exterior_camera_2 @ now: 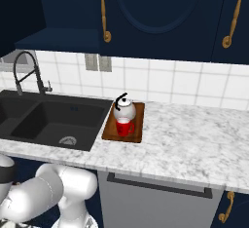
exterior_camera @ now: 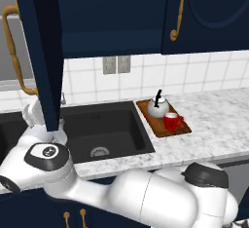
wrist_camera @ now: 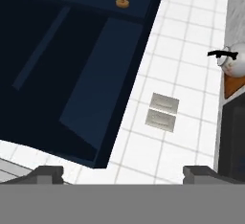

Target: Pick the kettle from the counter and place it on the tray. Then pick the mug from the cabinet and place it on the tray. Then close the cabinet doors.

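Observation:
The white-silver kettle (exterior_camera: 158, 106) (exterior_camera_2: 125, 106) and the red mug (exterior_camera: 171, 121) (exterior_camera_2: 124, 127) both stand on the wooden tray (exterior_camera: 181, 128) (exterior_camera_2: 138, 124), on the marble counter (exterior_camera: 219, 120) right of the sink. The cabinet (exterior_camera: 112, 12) has its left door (exterior_camera: 46, 51) swung out wide; its right door (exterior_camera: 209, 12) (exterior_camera_2: 155, 8) is shut. My hand sits low behind the open door's bottom edge, over the sink. My gripper (wrist_camera: 124, 175) is open and holds nothing; it looks past the dark cabinet interior (wrist_camera: 72, 74) at the tiled wall, with the kettle (wrist_camera: 230, 59) at the right edge.
A black double sink (exterior_camera: 104, 129) (exterior_camera_2: 53, 117) with a tall faucet (exterior_camera_2: 24, 68) lies left of the tray. Two wall outlets (exterior_camera: 116, 65) (wrist_camera: 162, 111) sit on the white tiles. A further shut navy door with a brass handle (exterior_camera_2: 233, 15) is at the right.

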Controlling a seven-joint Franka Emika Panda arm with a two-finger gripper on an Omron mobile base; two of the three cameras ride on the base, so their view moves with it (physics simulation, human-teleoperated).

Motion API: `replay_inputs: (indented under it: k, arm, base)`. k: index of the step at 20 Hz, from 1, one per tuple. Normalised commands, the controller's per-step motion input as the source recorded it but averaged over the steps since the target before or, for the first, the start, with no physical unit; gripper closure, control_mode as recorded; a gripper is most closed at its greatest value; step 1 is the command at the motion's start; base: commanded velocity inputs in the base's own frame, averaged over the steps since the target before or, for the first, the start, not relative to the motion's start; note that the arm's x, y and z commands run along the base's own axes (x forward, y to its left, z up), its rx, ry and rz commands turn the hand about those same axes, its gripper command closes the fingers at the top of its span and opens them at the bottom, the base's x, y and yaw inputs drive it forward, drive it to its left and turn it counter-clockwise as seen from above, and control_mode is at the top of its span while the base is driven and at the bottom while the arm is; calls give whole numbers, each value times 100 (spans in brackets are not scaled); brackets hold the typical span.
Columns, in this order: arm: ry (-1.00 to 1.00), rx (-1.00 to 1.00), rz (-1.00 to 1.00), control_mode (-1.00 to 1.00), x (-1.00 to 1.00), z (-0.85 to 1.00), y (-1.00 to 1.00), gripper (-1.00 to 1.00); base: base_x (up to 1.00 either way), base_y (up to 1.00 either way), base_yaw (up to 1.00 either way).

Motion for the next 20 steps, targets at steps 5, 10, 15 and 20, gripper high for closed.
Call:
replay_inputs:
  k: [5,10,15,20]
  arm:
    - [-7,0,-13,-100,-31,47,-3,-100]
    - [-13,4,-12,-100,-34,41,-35,-100]
    - [-5,9,-10,-100,-15,33,-61,-100]
    - [0,10,-2,-100,3,30,-66,-100]
  base:
    - [0,0,0]
    - [0,0,0]
    - [0,0,0]
    - [0,0,0]
